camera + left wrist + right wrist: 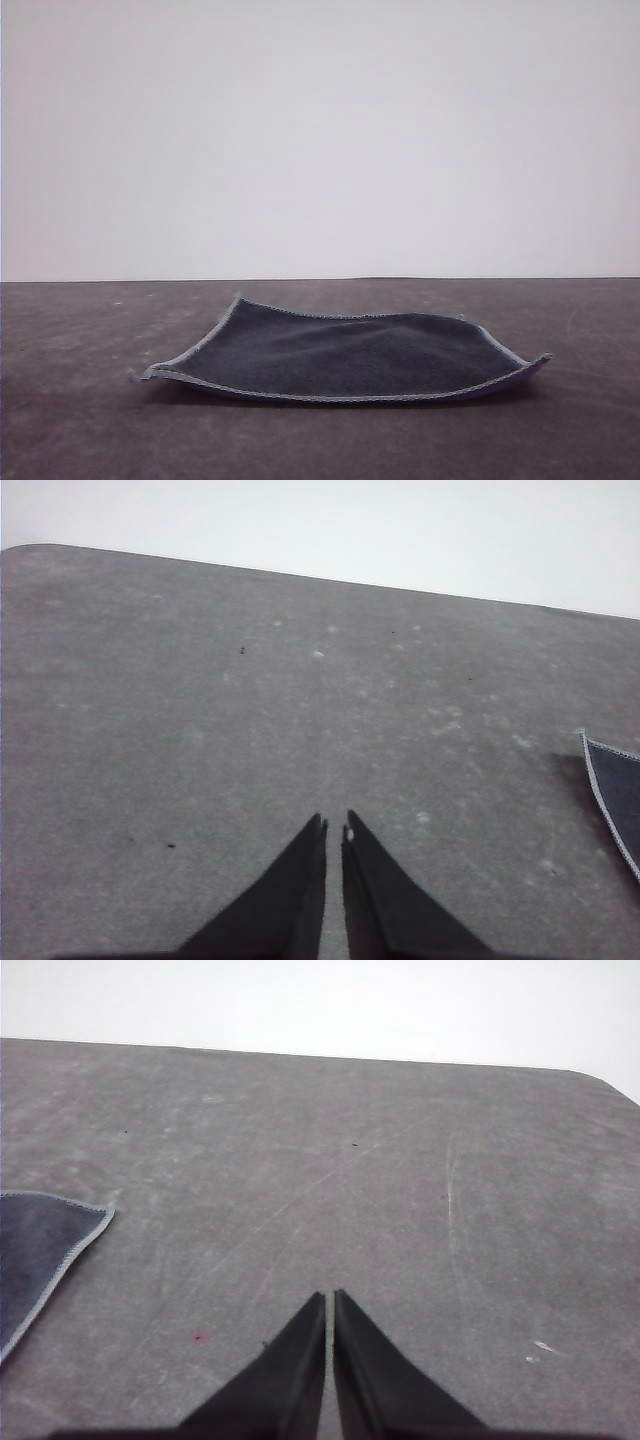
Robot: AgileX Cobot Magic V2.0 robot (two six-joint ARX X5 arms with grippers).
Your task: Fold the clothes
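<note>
The clothes (340, 355) are one dark navy fuzzy cloth with a light grey stitched edge, spread flat on the dark table with its corners curling up slightly. One corner of the cloth (618, 795) shows in the left wrist view, off to the side of my left gripper (334, 825), which is shut with nothing in it over bare table. Another corner of the cloth (40, 1250) shows in the right wrist view, apart from my right gripper (329, 1296), also shut and empty.
The dark grey table (90, 430) carries the cloth near its middle. A pale wall (320, 130) rises behind the table's far edge. Bare tabletop (250, 710) lies ahead of both grippers.
</note>
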